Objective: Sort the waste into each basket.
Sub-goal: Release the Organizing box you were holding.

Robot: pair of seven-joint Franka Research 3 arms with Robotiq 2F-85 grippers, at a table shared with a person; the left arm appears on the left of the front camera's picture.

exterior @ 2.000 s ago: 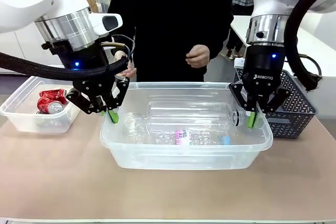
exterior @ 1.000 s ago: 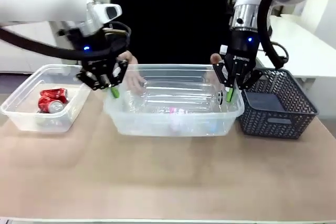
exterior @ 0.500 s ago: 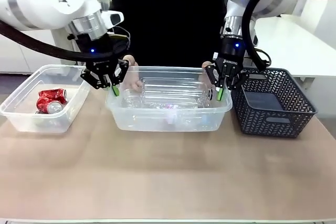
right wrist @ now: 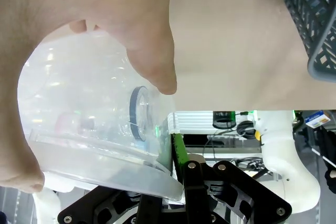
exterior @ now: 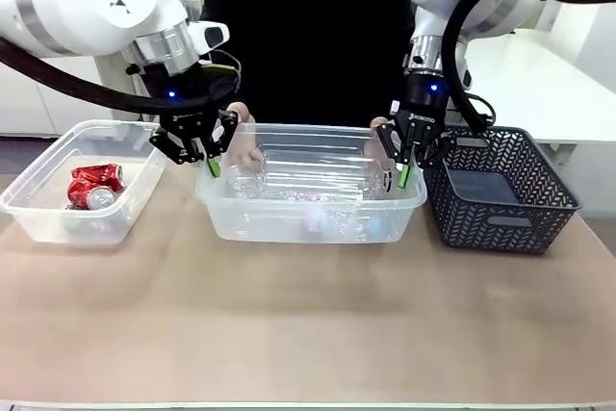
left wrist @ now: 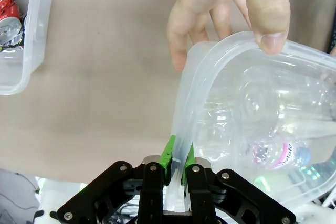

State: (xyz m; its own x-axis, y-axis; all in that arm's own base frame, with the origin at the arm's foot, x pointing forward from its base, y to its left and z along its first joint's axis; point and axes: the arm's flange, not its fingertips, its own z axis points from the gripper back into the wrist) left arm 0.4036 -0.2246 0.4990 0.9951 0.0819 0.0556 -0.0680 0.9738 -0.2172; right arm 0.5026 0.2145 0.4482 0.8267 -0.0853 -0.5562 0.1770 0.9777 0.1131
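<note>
A clear basket (exterior: 310,205) in the middle holds several clear plastic bottles (exterior: 310,174). My left gripper (exterior: 210,166) is shut on its left rim, and my right gripper (exterior: 401,176) is shut on its right rim. In the left wrist view the left gripper (left wrist: 177,153) pinches the thin rim (left wrist: 210,60) between green pads. In the right wrist view the right gripper (right wrist: 169,153) clamps the rim (right wrist: 105,167), with a bottle's neck (right wrist: 139,114) inside. The person's hands (exterior: 246,147) grip the basket's far corners. A second clear basket (exterior: 58,223) at the left holds red cans (exterior: 94,186).
A dark grey slotted basket (exterior: 500,192) stands right of the middle basket, close to my right gripper. The person stands at the far side behind the middle basket. The front half of the table (exterior: 308,324) is bare.
Both grippers carried the middle basket away from the camera, toward the person, whose hands took hold of its far corners. In the last half second it barely moved.
</note>
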